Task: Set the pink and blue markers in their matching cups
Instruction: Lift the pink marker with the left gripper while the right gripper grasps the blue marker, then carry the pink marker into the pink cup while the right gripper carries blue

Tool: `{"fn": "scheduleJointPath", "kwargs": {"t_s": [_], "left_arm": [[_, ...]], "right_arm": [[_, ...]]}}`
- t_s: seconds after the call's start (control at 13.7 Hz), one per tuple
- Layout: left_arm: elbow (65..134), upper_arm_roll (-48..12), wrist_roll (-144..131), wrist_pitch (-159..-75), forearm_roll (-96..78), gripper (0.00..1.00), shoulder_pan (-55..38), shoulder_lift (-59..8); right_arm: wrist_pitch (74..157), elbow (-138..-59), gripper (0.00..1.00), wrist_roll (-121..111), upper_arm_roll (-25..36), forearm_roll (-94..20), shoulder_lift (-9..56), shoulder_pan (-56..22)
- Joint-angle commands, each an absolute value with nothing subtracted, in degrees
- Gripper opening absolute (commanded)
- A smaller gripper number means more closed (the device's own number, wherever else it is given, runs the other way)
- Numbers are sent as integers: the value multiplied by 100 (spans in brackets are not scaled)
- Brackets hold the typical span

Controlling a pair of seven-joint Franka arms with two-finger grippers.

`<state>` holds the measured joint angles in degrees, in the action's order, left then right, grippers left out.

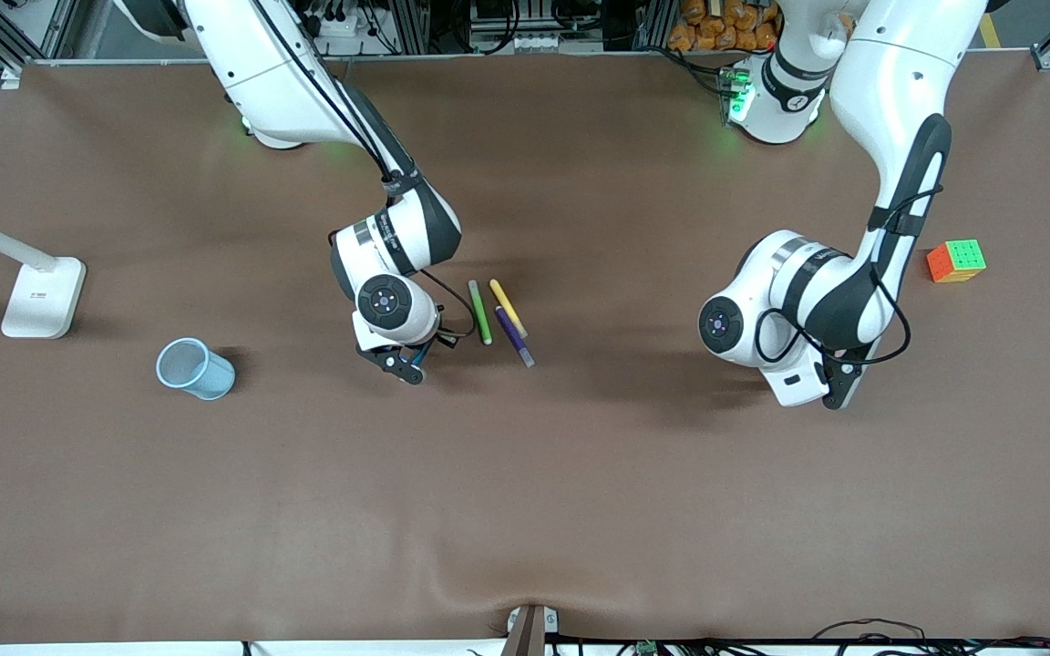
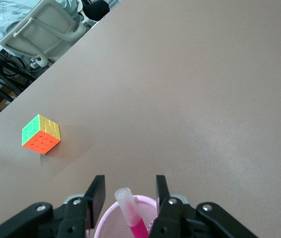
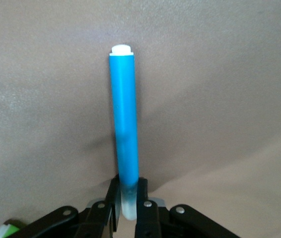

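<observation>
Blue plastic, light, stiff and smooth: the blue marker [image 3: 124, 129] is pinched near its pale cap end by the closed right hand [image 1: 405, 358] at centre frame, just above the surface [image 1: 580, 474]. The pink marker [image 2: 132, 218] stands in the pink cup [image 2: 130, 220] between the parted fingers of the left hand [image 2: 129, 198]. The blue cup [image 1: 194, 368] lies at left. No writing can be read

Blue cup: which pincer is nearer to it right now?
Right. The right pincer, shut on the blue marker, is a short way from the blue cup; the left pincer is over the pink cup, toward the other end.
</observation>
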<state>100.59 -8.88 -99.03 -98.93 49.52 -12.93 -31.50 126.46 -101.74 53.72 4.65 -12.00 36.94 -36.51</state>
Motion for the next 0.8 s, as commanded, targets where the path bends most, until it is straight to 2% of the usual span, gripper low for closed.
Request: {"fn": "scheduleJointPath", "kwargs": {"t_s": [0.0, 0.29, 0.37, 0.44, 0.59, 0.66, 0.73], "left_arm": [[10090, -905, -9879, -9879, 5071, 49, -1301, -3076], [10064, -914, -9625, -9862, 4984, 49, -1275, -3024], [10029, -931, -9467, -9844, 4957, 58, -1257, -2997], [10011, -932, -9292, -9844, 4844, 74, -1248, -2962], [9941, -923, -9010, -9844, 4572, 80, -1231, -2910], [9853, -932, -8870, -9844, 4431, 86, -1204, -2900], [9818, -923, -8694, -9844, 4230, 86, -1204, -2874]], "right_arm": [[12228, -10012, 0, 5362, 527, -1178, 3455, -3613], [10384, -9169, 0, 4889, 536, -1020, 3270, -2955], [10014, -8976, 0, 4626, 536, -1020, 3261, -2675], [9611, -8791, 0, 4223, 527, -1020, 3235, -2359], [8959, -8413, 0, 3379, 527, -1028, 3234, -1752], [8704, -8220, 0, 3018, 527, -1046, 3234, -1436], [8562, -8061, 0, 2667, 519, -1098, 3260, -1050]]}}
